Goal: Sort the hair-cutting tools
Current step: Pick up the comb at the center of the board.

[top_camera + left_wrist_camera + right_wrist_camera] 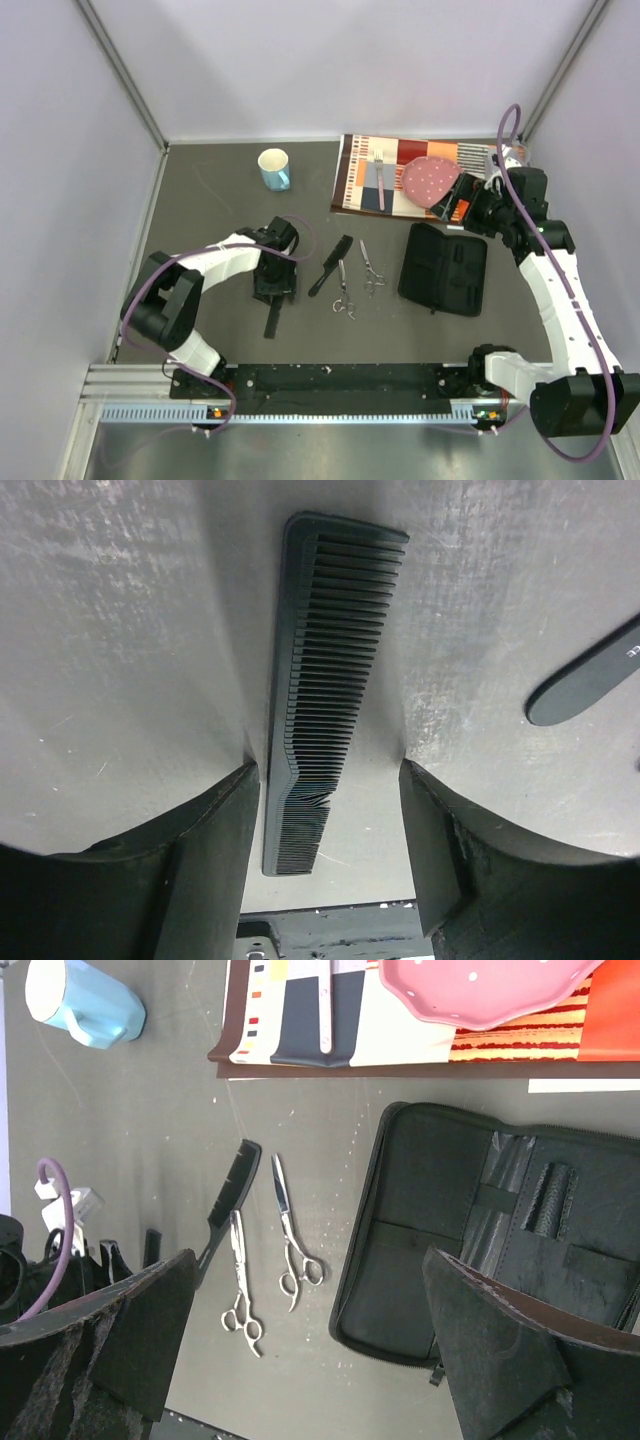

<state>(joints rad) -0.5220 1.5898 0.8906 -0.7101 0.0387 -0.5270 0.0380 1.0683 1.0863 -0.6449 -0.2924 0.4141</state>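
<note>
Left gripper [274, 285] jaws gape wide, astride the flat comb [320, 680] but holding nothing. The comb lies flat on the table [200, 220], so a shallow pinch could let it slip or flip out. Right gripper [460, 208], open and empty, hovers at 1 o'clock from the case [443, 267].

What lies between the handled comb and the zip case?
Scissors beside the comb, then second scissors nearer the case; nothing else. Clearest in the right wrist view.
</note>
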